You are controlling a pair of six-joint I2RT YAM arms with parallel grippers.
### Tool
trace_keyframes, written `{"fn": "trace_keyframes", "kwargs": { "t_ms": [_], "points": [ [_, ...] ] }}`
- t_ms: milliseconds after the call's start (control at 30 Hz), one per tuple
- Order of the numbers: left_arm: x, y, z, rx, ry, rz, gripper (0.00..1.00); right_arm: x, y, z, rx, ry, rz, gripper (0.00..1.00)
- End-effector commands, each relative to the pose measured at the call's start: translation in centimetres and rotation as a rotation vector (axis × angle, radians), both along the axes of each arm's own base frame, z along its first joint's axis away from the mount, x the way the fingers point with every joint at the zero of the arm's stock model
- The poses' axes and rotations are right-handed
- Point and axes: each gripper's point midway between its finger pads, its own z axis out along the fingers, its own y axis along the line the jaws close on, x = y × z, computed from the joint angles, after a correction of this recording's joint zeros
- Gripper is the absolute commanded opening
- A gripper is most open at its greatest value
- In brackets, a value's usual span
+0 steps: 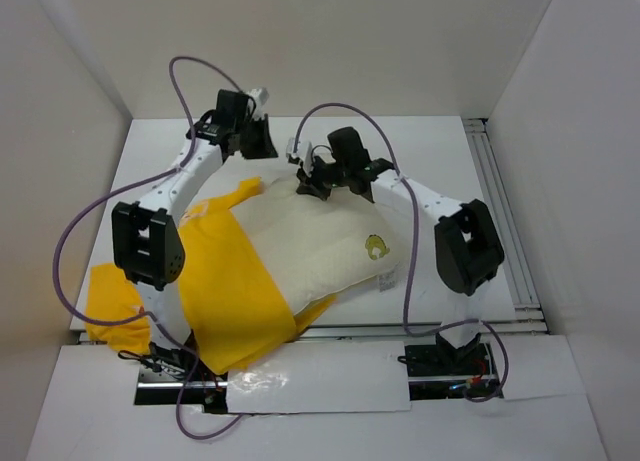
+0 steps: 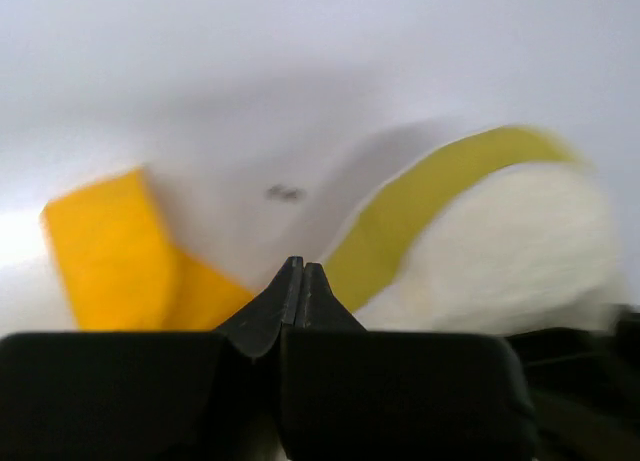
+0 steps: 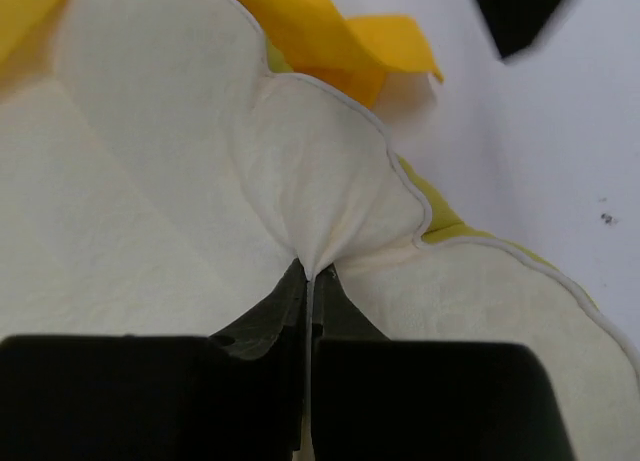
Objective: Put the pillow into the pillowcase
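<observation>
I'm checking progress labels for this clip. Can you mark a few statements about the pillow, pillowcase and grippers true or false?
1. The right gripper pinches the pillow at its edge. True.
2. The pillow is fully inside the pillowcase. False: the end with the emblem sticks out.
3. The left gripper is open. False: it is shut, with nothing seen between its jaws.
4. The pillowcase covers the pillow's left end. True.

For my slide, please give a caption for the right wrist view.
Right claw shut on a pinched fold of the pillow, yellow pillowcase behind.
</observation>
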Motion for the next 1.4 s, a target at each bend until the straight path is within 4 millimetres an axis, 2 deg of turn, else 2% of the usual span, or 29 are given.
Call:
{"fn": "trace_keyframes", "kwargs": {
  "t_ms": [0, 33, 67, 133, 167, 200, 233, 300, 333, 367, 400, 433, 467, 500, 533, 600, 767, 800, 833, 900, 933, 967, 1000, 1067, 1133, 1233, 1267, 1300, 1367],
  "points": [
    [-1.1, -6.8, 13.7, -0.120, -0.316, -0.116, 0.00, -3.5, 1.5, 8.9, 0.189, -0.155, 0.151, 0.00],
    [-1.8, -8.6, 14.4, -0.135, -0.322, -0.146, 0.00, -4.3, 1.8, 10.7, 0.228, -0.189, 0.170, 0.00],
    [-1.7, -9.2, 16.6, -0.145, -0.366, -0.149, 0.00, -5.3, 1.9, 10.5, 0.246, -0.165, 0.200, 0.00],
    [-2.4, -10.8, 17.2, -0.151, -0.357, -0.170, 0.00, -6.1, 2.4, 11.2, 0.268, -0.155, 0.215, 0.00],
    [-1.8, -10.9, 17.8, -0.146, -0.360, -0.162, 0.00, -6.1, 2.6, 11.1, 0.266, -0.142, 0.194, 0.00],
    [-1.7, -10.7, 17.3, -0.116, -0.345, -0.134, 0.00, -5.9, 2.3, 10.0, 0.247, -0.130, 0.171, 0.00],
    [-1.6, -10.3, 16.6, -0.093, -0.321, -0.115, 0.00, -5.9, 2.0, 10.3, 0.244, -0.140, 0.155, 0.00],
    [-0.9, -7.4, 14.1, -0.028, -0.237, -0.016, 0.10, -5.5, 0.8, 9.4, 0.199, -0.135, 0.081, 0.00],
    [-0.2, -4.8, 12.9, -0.008, -0.189, 0.030, 0.39, -5.3, -0.4, 8.4, 0.168, -0.125, 0.036, 0.00],
    [0.0, -3.5, 11.9, -0.011, -0.154, 0.040, 0.67, -5.1, -1.1, 8.0, 0.163, -0.119, 0.022, 0.00],
    [0.0, -2.3, 10.0, -0.015, -0.097, 0.057, 0.88, -5.5, -1.3, 7.5, 0.160, -0.103, 0.017, 0.00],
    [-0.5, -1.6, 9.8, -0.037, -0.077, 0.051, 1.00, -5.7, -2.1, 6.2, 0.149, -0.074, 0.000, 0.00],
    [0.0, 0.4, 9.3, -0.033, -0.070, 0.092, 1.00, -6.0, -2.3, 6.5, 0.159, -0.089, 0.000, 0.00],
    [0.1, 2.2, 7.4, 0.018, -0.045, 0.151, 1.00, -6.3, -2.6, 5.2, 0.143, -0.058, -0.014, 0.00],
    [-0.2, 2.9, 7.1, 0.038, -0.045, 0.145, 1.00, -6.4, -2.7, 5.6, 0.149, -0.066, -0.014, 0.00],
    [-0.5, 4.4, 5.4, 0.055, -0.012, 0.113, 1.00, -6.3, -3.1, 4.9, 0.128, -0.055, -0.035, 0.00],
    [-1.5, 3.1, 0.2, 0.048, 0.054, -0.135, 1.00, -5.8, -3.0, 2.6, 0.095, -0.010, -0.054, 0.00],
    [-1.5, 2.4, -1.7, 0.033, 0.091, -0.185, 1.00, -5.6, -2.8, 2.6, 0.095, -0.010, -0.054, 0.00],
    [-1.8, 1.8, -2.6, 0.016, 0.111, -0.241, 1.00, -5.6, -2.9, 1.9, 0.083, 0.008, -0.055, 0.00],
    [-1.9, 1.4, -4.5, 0.005, 0.144, -0.280, 1.00, -5.4, -2.7, 2.1, 0.084, 0.007, -0.055, 0.00],
    [-2.1, 1.3, -6.2, -0.001, 0.181, -0.295, 1.00, -5.3, -2.6, 1.7, 0.079, 0.014, -0.055, 0.00],
    [-2.6, 0.6, -6.7, -0.041, 0.190, -0.336, 1.00, -5.0, -2.6, 2.1, 0.080, 0.004, -0.063, 0.00],
    [-2.6, 0.1, -6.7, -0.067, 0.182, -0.354, 1.00, -4.9, -2.8, 1.4, 0.062, 0.015, -0.076, 0.00],
    [-3.7, 0.2, -9.4, -0.050, 0.240, -0.335, 1.00, -4.7, -2.7, 1.9, 0.066, -0.002, -0.072, 0.00],
    [-4.2, 0.4, -10.6, -0.018, 0.255, -0.306, 1.00, -4.6, -2.8, 1.3, 0.051, 0.010, -0.080, 0.00],
    [-4.9, 0.2, -11.8, 0.015, 0.271, -0.296, 1.00, -4.2, -3.1, 1.6, 0.056, 0.003, -0.089, 0.00],
    [-5.2, 0.9, -12.4, 0.045, 0.295, -0.265, 0.98, -4.3, -3.0, 1.7, 0.061, 0.006, -0.080, 0.00],
    [-5.5, 0.3, -12.9, 0.048, 0.307, -0.278, 0.92, -4.3, -3.0, 1.7, 0.061, 0.006, -0.080, 0.00],
    [-6.1, -0.5, -13.2, 0.032, 0.328, -0.304, 0.17, -4.2, -2.9, 1.8, 0.066, -0.001, -0.080, 0.00]
  ]
}}
